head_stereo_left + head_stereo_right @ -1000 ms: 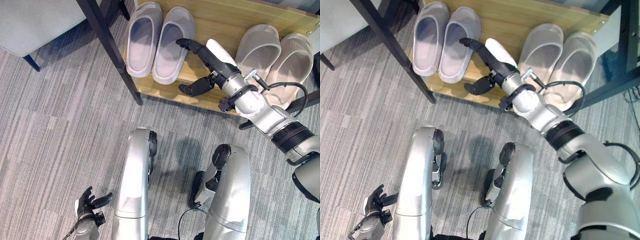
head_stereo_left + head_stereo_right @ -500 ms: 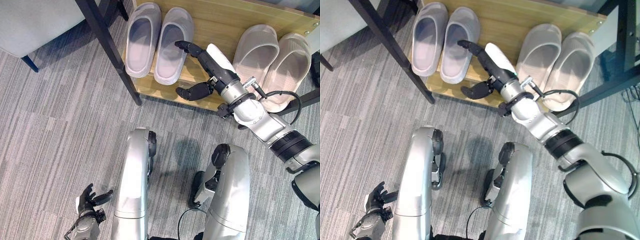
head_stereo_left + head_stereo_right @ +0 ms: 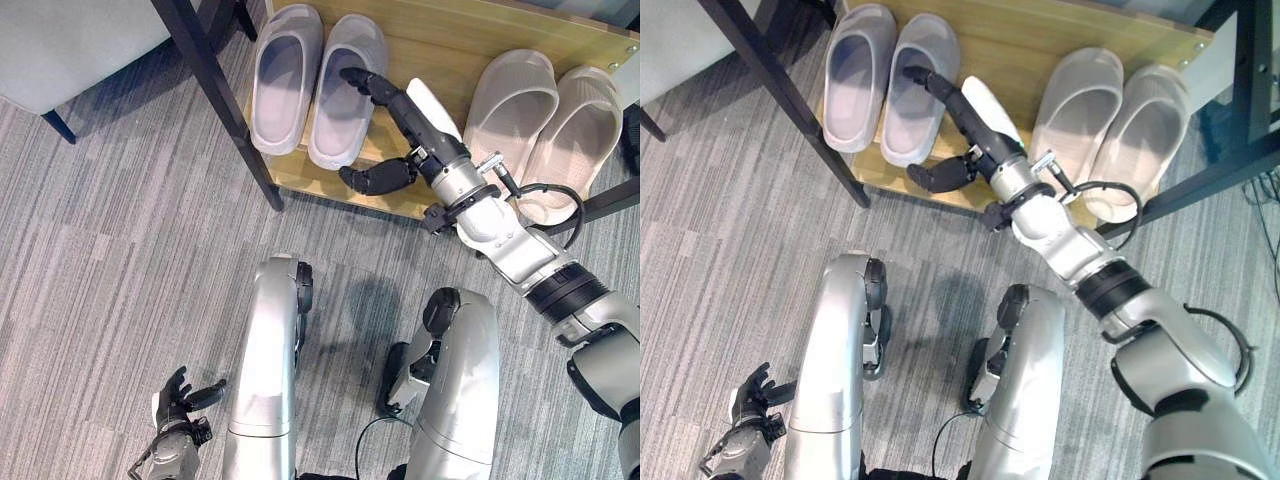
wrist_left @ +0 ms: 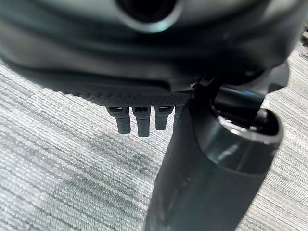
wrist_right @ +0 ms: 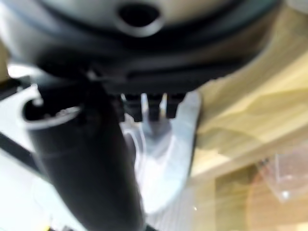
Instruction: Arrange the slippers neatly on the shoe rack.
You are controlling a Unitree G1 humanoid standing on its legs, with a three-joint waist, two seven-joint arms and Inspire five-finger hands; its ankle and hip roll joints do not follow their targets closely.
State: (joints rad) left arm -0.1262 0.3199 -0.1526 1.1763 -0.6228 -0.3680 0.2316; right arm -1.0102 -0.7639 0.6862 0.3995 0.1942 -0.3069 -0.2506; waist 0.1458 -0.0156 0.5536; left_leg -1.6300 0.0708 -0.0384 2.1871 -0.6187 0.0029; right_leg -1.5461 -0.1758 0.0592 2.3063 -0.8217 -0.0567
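Two lilac-grey slippers stand side by side on the wooden shoe rack (image 3: 440,40): the left one (image 3: 285,75) and the right one (image 3: 345,90). A beige pair (image 3: 510,100) (image 3: 580,125) stands further right on the same shelf. My right hand (image 3: 400,105) reaches in over the shelf, open, with straight fingertips above the right lilac slipper's opening and the thumb (image 3: 375,178) spread below near the shelf's front. In the right wrist view the fingers (image 5: 149,106) point at that slipper (image 5: 166,159). My left hand (image 3: 180,400) hangs low over the carpet, fingers relaxed.
A black frame leg (image 3: 215,95) of the rack slants down just left of the lilac pair. A grey padded seat (image 3: 70,40) with a blue leg (image 3: 60,125) stands at the far left. Grey striped carpet (image 3: 120,250) lies in front of the rack.
My right hand has slid left along the shelf, and its fingertips now hover over the right lilac slipper. The slippers have hardly shifted. The left hand stays put.
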